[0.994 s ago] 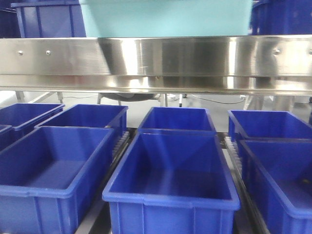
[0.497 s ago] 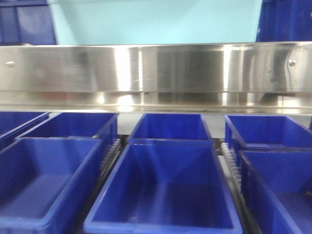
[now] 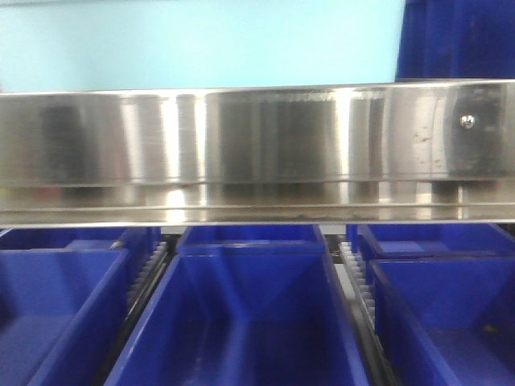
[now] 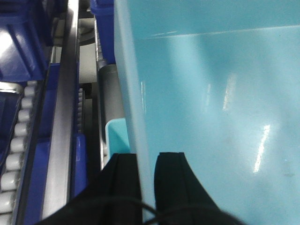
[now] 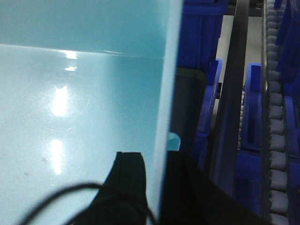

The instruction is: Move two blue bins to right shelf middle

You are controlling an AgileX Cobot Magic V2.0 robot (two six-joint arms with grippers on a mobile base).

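Observation:
A large pale blue bin [image 3: 201,44] fills the top of the front view, above the steel shelf rail [image 3: 257,153]. In the left wrist view my left gripper [image 4: 146,157] is shut on the bin's [image 4: 211,117] left wall, one finger inside and one outside. My right gripper [image 5: 157,157] is shut the same way on its [image 5: 70,117] right wall. A pale blue edge [image 4: 117,136] shows just outside and below the held wall. I cannot tell whether it belongs to a second bin.
Below the rail, dark blue bins [image 3: 241,322] stand in rows on roller tracks [image 3: 354,281], with others at left [image 3: 48,305] and right [image 3: 451,314]. Another dark blue bin [image 3: 459,40] stands right of the pale one. Rollers [image 5: 276,117] and a steel rail [image 4: 61,140] flank the arms.
The pale blue bin has grown to fill the top of the front view. The steel rail has dropped lower in frame, and the dark blue bins below look closer and shifted left.

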